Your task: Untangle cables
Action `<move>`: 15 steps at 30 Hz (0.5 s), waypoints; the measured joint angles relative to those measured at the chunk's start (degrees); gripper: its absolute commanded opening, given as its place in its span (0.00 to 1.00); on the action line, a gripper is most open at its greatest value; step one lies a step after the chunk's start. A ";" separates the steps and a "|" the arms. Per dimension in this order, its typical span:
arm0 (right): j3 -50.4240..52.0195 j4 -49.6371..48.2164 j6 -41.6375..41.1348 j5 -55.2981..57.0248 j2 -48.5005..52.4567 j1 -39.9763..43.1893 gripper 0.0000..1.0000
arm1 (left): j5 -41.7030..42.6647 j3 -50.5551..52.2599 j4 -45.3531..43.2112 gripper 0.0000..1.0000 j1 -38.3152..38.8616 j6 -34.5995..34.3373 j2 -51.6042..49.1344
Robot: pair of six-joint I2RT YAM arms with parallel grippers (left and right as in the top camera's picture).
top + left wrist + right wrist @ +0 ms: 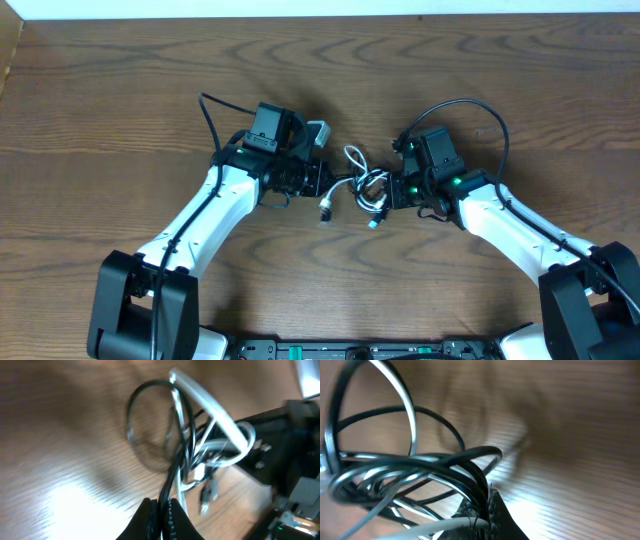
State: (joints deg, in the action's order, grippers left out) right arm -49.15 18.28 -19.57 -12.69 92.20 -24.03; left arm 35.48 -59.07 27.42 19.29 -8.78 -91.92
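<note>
Left tool [160, 511] and right tool [482, 510], arms bent inward, face each other, each pinching the cables [362, 187].

— The counter [120, 80]?
— Wood, brown, with a strong grain and a soft sheen where light falls.
— And the cables [362, 185]?
— Smooth plastic sheaths, black and white, both glossy. The plug ends [207, 495] look metallic.
— The left fingers [145, 521]?
— Black, matt, ridged. The arm shells [215, 215] are smooth white plastic.
</note>
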 measured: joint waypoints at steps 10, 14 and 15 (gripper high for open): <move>0.04 0.31 2.01 8.66 0.00 1.03 0.01 | -6.16 0.00 2.27 0.25 -1.07 0.00 0.07; 0.04 -0.92 5.92 2.23 0.00 1.03 0.01 | -6.08 0.00 1.68 0.41 -1.09 -0.26 0.09; 0.04 -1.53 7.26 -0.66 0.00 1.03 0.01 | -5.75 0.00 1.22 0.42 -1.07 -0.44 0.09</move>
State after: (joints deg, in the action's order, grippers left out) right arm -49.10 16.75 -12.32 -13.34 92.20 -23.00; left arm 29.74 -59.07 28.64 18.22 -9.21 -91.83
